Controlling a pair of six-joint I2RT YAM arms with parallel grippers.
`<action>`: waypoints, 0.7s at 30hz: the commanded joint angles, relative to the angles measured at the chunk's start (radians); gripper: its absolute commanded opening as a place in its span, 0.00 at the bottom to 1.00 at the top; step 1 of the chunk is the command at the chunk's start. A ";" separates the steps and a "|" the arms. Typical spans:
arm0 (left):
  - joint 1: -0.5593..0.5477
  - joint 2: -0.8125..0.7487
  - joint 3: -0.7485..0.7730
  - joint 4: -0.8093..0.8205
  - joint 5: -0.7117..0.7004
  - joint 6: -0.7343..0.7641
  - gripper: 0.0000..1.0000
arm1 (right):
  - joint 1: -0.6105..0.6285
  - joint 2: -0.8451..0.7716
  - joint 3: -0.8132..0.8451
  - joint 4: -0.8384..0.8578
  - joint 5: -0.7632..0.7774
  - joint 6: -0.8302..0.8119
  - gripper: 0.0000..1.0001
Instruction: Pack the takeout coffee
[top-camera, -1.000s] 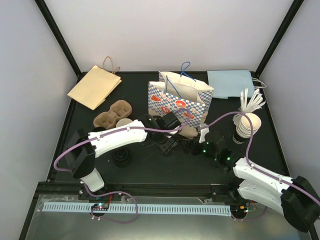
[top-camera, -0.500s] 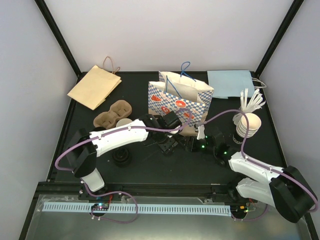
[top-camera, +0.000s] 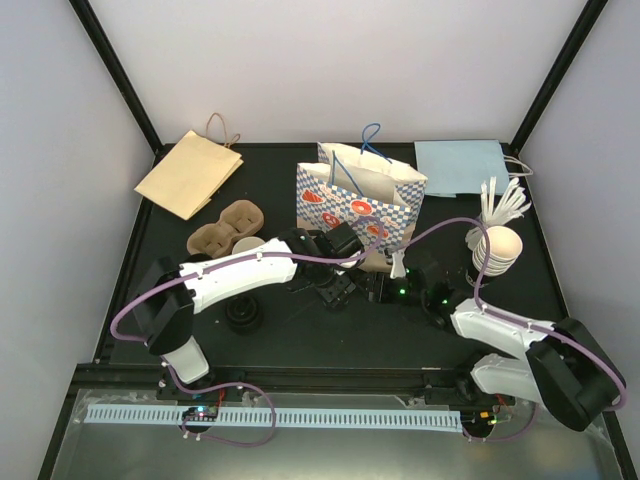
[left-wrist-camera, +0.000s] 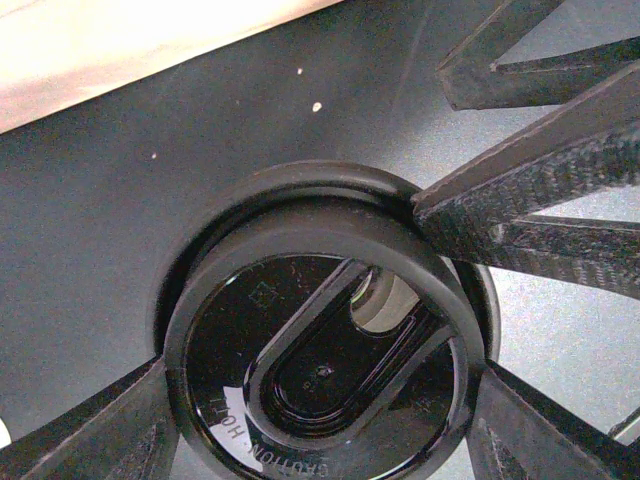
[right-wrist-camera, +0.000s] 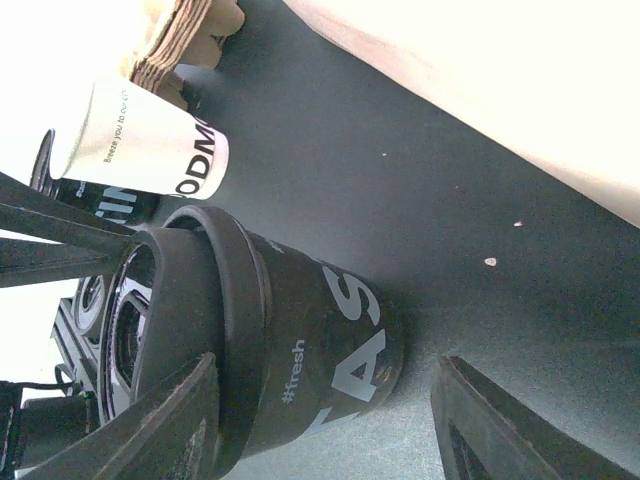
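L gripper (top-camera: 336, 290) clamped on the lid (left-wrist-camera: 320, 370): glossy black plastic, round, raised rim, oval recess, embossed lettering. Lid sits tilted on the mouth of the cup (right-wrist-camera: 310, 345), matte black, tapered, w/ white print. Cup stands on the smooth dark table (right-wrist-camera: 430, 190), just in front of the checked paper bag (top-camera: 358, 198). R gripper (right-wrist-camera: 325, 370) straddles the cup, jaws apart, w/ a gap on one side. White tapered cup (right-wrist-camera: 140, 150) nearby, beside a moulded pulp tray (top-camera: 225, 228).

Glossy black plastic lid (left-wrist-camera: 320, 400), matt paper cup (right-wrist-camera: 320, 340), matt dark tabletop (right-wrist-camera: 420, 150)
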 joint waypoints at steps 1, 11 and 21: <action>-0.007 0.058 -0.006 -0.038 0.027 0.020 0.63 | -0.010 0.026 0.018 -0.025 0.024 0.009 0.59; -0.007 0.079 -0.007 -0.038 0.046 0.033 0.63 | -0.009 0.091 -0.048 -0.043 0.027 0.105 0.57; -0.004 0.122 -0.035 0.000 0.084 0.035 0.64 | -0.010 0.244 -0.131 0.047 -0.019 0.161 0.56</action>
